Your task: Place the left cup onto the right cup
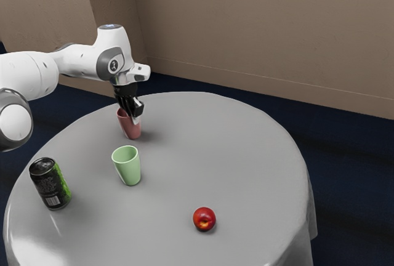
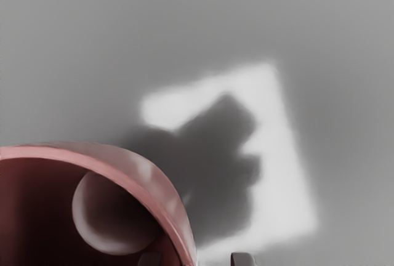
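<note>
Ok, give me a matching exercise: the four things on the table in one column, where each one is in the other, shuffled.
1 pink cup
2 green cup
3 can
4 apple

A red, farthest toward the exterior view's right
B rim at the gripper
C dark, farthest toward the exterior view's left
D upright, closest to the pink cup

Pairs: 1-B, 2-D, 3-C, 4-A
</note>
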You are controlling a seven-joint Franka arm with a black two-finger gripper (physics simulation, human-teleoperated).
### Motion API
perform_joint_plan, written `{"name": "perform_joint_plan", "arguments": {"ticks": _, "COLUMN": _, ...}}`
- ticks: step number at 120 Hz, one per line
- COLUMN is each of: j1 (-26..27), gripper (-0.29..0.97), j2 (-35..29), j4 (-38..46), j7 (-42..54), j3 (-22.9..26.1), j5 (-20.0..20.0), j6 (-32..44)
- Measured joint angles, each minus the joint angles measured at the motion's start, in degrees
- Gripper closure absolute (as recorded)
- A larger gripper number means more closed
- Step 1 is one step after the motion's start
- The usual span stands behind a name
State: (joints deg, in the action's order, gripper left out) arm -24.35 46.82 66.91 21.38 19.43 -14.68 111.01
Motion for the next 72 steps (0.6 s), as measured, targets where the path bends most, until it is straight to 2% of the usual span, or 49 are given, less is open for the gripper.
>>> {"name": "perform_joint_plan", "arguments": {"ticks": 40, "j1": 0.03, "gripper": 0.75, "j2": -0.03, "j4": -0.01, "j7": -0.12, "j3": -0.19, "j5": -0.03, "j6": -0.02}}
{"name": "perform_joint_plan", "arguments": {"ticks": 72, "j1": 0.05, "gripper": 0.78, "j2": -0.08, "j4": -0.01, "j7": -0.33, "j3": -0.19, "j5": -0.18, "j6": 0.03}}
